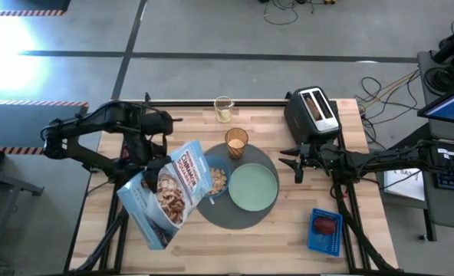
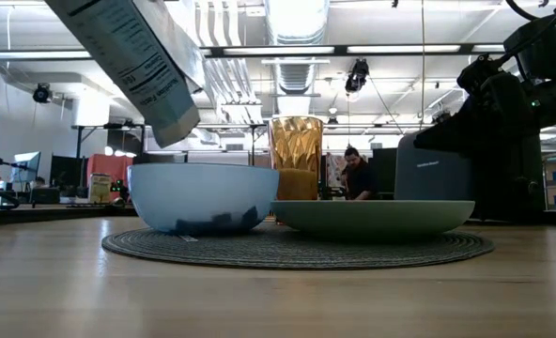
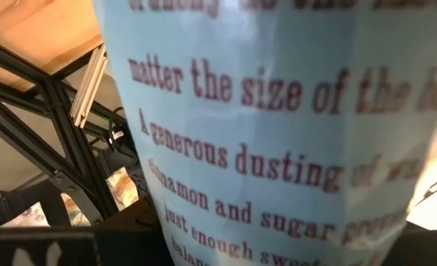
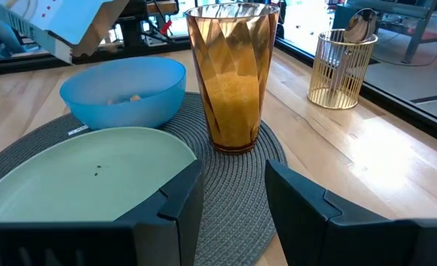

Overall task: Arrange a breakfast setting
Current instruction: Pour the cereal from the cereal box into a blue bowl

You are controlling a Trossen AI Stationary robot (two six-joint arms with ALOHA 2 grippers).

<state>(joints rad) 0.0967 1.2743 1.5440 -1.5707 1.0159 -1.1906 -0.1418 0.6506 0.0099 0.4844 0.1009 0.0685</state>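
My left gripper (image 1: pixel 152 163) holds a light-blue cereal box (image 1: pixel 167 193) tilted in the air, its top end (image 1: pixel 199 162) over the small blue bowl (image 1: pixel 215 181). Brown cereal (image 1: pixel 218 182) lies in the bowl. The bowl and the pale-green plate (image 1: pixel 254 187) sit on the round dark-grey mat (image 1: pixel 235 215). The amber tumbler (image 1: pixel 236 142) stands at the mat's far edge. The toast slice (image 1: pixel 314 103) sticks up out of the toaster (image 1: pixel 313 115). The red fruit (image 1: pixel 325 225) lies in the blue basket (image 1: pixel 324 231). My right gripper (image 1: pixel 297 161) is open and empty, right of the plate. A spoon stands in the gold wire holder. My left gripper holds the cereal box on its far left side (image 1: pixel 156 170), about midway along the box. The fingers pinch the box between them. The box is lifted clear of the table and tilted, its top end lower, toward the bowl.
A gold wire holder (image 4: pixel 342 68) stands on the table's far edge behind the tumbler. The toaster stands at the far right corner, the basket at the near right. A person (image 2: pixel 358 178) shows in the room beyond.
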